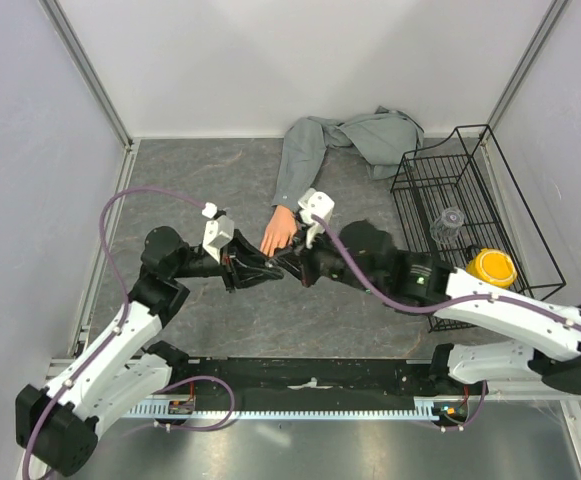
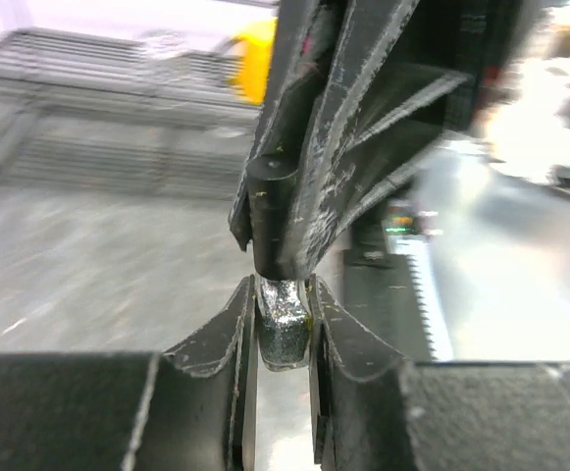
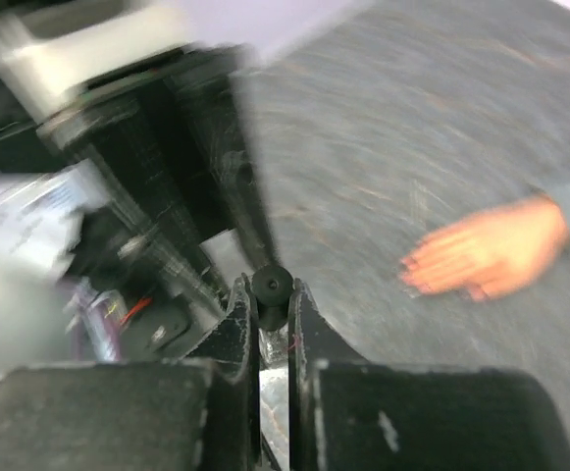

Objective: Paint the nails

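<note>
A peach mannequin hand in a grey sleeve lies palm down on the grey table, and it also shows in the right wrist view. Its nails are tiny blurred tips on the fingers. My left gripper is shut on a small silver-glitter bottle. My right gripper meets it tip to tip just in front of the fingertips and is shut on the bottle's black cap. In the left wrist view the cap sits on the bottle between the right gripper's fingers.
A black wire basket stands at the right, with a clear cup and a yellow object in it. The crumpled grey shirt lies at the back. White walls close in the left, back and right sides.
</note>
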Controlling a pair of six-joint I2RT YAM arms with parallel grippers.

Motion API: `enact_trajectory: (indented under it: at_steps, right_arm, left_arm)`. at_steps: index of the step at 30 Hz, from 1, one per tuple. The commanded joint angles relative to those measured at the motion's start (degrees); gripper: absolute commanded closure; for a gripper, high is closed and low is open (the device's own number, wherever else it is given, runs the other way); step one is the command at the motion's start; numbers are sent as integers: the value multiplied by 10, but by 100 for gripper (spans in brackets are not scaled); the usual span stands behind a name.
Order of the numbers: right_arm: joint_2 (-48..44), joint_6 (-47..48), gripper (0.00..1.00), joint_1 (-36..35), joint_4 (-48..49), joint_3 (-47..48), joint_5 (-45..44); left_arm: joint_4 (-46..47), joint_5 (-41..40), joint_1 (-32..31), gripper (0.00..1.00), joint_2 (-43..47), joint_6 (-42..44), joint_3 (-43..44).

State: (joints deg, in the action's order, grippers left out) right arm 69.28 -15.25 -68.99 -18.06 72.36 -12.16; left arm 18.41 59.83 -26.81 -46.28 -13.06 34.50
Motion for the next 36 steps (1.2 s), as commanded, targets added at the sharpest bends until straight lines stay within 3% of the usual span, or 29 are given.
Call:
enact_trajectory:
  at_steps: [1, 3, 5, 9, 10, 11, 13, 15, 16, 21, 22, 24, 28, 33, 34, 36]
  right_arm:
    - [-55, 110, 100, 56, 141, -97, 448]
    - [-42, 102, 100, 90, 127, -78, 512]
    - [-38, 96, 100, 113, 124, -74, 544]
    - [-48, 90, 100, 126, 115, -76, 499]
    - [-51, 80, 100, 126, 110, -73, 473]
    - [-54, 74, 96, 126, 89, -69, 402]
    - [-55, 47, 76, 126, 61, -48, 326]
    - [-55, 16, 75, 126, 26, -33, 223]
    - [-55, -1, 62, 126, 19, -29, 198]
    - [-44, -88, 36, 99, -19, 6, 49]
    - [-38, -90, 26, 71, -26, 15, 20]
    - [-25, -87, 21, 41, -51, 48, -58]
    - [27, -95, 21, -8, -95, 98, -133]
    - [66, -96, 42, -36, -121, 128, -192]
    - [74, -96, 50, -40, -122, 129, -196]
    - [80, -96, 53, -42, -122, 130, -202]
  left_arm:
    - [394, 187, -9, 98, -44, -257, -20]
    - [480, 196, -9, 98, -60, -319, -28]
    - [453, 192, -9, 98, -60, -301, -24]
    - [288, 169, -9, 98, -25, -160, -9]
    - [200, 146, -9, 98, -16, -128, -4]
    - [161, 132, -9, 98, -5, -98, 6]
    - [63, 74, -9, 98, 3, -26, 15]
    - [18, 34, -9, 98, 10, 22, 26]
    - [0, -7, -9, 98, 10, 35, 30]
    - [-89, -100, -9, 98, 11, 83, 48]
    - [-94, -112, -9, 98, 11, 84, 47]
    - [-95, -110, -9, 98, 15, 85, 47]
    - [-93, -116, -9, 98, 19, 85, 44]
    - [-90, -117, -9, 98, 24, 86, 41]
    - [-89, -117, -9, 98, 26, 85, 41]
    - [-87, -114, -9, 98, 25, 82, 39]
